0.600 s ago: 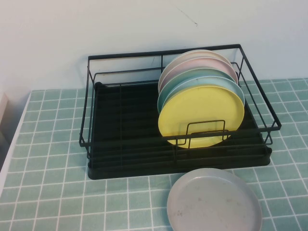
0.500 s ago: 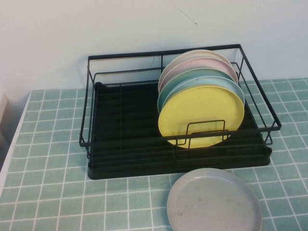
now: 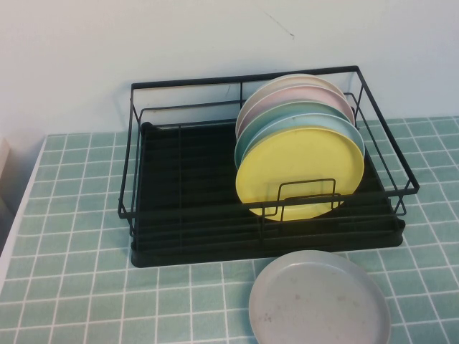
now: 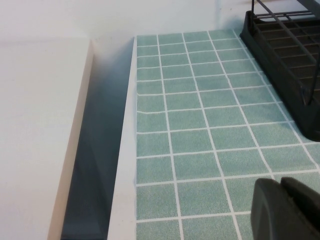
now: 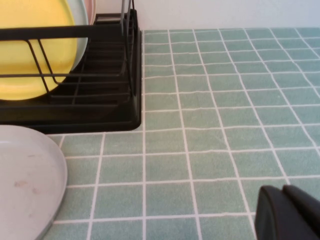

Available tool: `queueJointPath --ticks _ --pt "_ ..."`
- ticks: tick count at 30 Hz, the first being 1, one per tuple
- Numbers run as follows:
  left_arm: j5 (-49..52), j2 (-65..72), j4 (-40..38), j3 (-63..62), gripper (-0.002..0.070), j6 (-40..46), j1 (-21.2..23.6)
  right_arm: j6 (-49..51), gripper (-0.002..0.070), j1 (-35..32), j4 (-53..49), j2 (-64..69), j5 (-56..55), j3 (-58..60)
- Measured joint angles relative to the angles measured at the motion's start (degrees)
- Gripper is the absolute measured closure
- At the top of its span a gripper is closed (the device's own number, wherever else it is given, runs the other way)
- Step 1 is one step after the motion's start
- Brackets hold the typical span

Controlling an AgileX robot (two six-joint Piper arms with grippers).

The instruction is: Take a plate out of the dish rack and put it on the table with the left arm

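The yellow plate (image 3: 300,172) stands upright at the front of a row of plates in the right half of the black dish rack (image 3: 186,208). It also shows in the right wrist view (image 5: 35,55) behind the rack's wires. My left gripper (image 4: 281,186) is shut and empty, low over the mint-green tiled table (image 4: 200,115) to the left of the rack (image 4: 285,55). My right gripper (image 5: 282,192) is shut and empty over the table (image 5: 225,115) to the right of the rack (image 5: 95,95). Neither arm shows in the high view.
Light blue, green, pink and cream plates (image 3: 301,107) stand behind the yellow one. A grey speckled plate (image 3: 319,297) lies flat on the table in front of the rack, also in the right wrist view (image 5: 25,175). The table's left edge (image 4: 125,150) drops beside a white surface.
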Motion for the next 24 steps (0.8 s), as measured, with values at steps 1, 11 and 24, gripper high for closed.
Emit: queueJointPath --ticks 1,11,24 --pt "0.00 0.00 0.00 0.00 0.0678 0.00 0.00 0.00 0.0678 0.00 0.00 0.00 0.00 0.00" --pt "-3.82 0.00 0.11 0.35 0.0678 0.00 0.00 0.00 0.0678 0.00 0.00 0.00 0.00 0.00" --pt "-25.79 0.00 -0.11 0.35 0.0678 -1.40 0.00 0.00 0.0678 0.00 0.00 0.00 0.00 0.00"
